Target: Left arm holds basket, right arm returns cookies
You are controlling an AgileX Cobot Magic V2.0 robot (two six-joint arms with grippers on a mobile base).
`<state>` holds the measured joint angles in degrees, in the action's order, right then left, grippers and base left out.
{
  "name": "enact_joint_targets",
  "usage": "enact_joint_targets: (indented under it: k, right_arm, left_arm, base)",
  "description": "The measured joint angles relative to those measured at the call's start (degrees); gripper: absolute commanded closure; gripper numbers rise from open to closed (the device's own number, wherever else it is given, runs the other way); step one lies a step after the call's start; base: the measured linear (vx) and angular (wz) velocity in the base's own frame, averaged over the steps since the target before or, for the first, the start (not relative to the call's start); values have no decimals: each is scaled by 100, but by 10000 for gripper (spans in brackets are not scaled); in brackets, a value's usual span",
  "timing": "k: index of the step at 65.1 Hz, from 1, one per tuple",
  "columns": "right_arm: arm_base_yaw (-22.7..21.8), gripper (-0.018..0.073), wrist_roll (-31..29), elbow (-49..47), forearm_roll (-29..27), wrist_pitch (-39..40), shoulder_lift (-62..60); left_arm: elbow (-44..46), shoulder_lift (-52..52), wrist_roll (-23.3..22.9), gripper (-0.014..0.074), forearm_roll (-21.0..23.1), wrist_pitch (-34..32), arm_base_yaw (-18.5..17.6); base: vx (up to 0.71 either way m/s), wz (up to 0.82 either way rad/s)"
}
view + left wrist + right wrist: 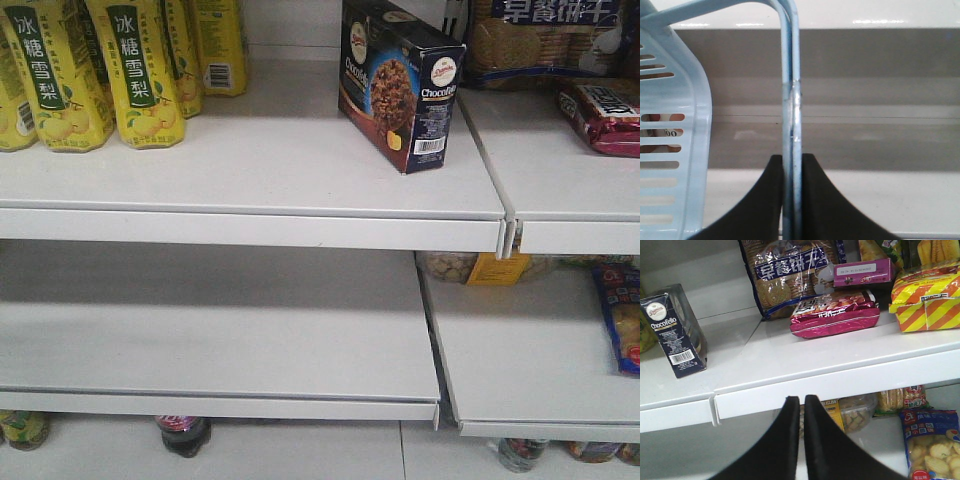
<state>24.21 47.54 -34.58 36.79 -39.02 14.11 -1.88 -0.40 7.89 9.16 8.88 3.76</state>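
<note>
The cookies [400, 85], a dark navy carton with a chocolate cookie picture and a white barcode label, stand upright on the upper white shelf [250, 160]; the same cookies [676, 330] show at the far left of the right wrist view. My right gripper [802, 400] is shut with nothing between its fingers, below the shelf's front edge and right of the carton. My left gripper [792, 159] is shut on the two hoop handles [791, 100] of the light blue basket [670, 150], whose slotted side fills the left of that view.
Yellow pear-drink cartons [100, 70] stand at the upper shelf's left. A clear biscuit bag [785, 277], a red packet [835, 315] and a yellow-striped pack [927, 297] lie to the carton's right. Biscuit tubs and bags [930, 450] sit on the lower shelf.
</note>
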Motion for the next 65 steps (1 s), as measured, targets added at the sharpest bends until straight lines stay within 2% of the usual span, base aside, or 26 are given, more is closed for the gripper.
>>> enact_joint_targets:
  k: [65]
  right_arm:
    - [0,570,0,0,0,0,0]
  left_arm:
    - [-8,0,15,599,0,41,0]
  base:
    - [0,0]
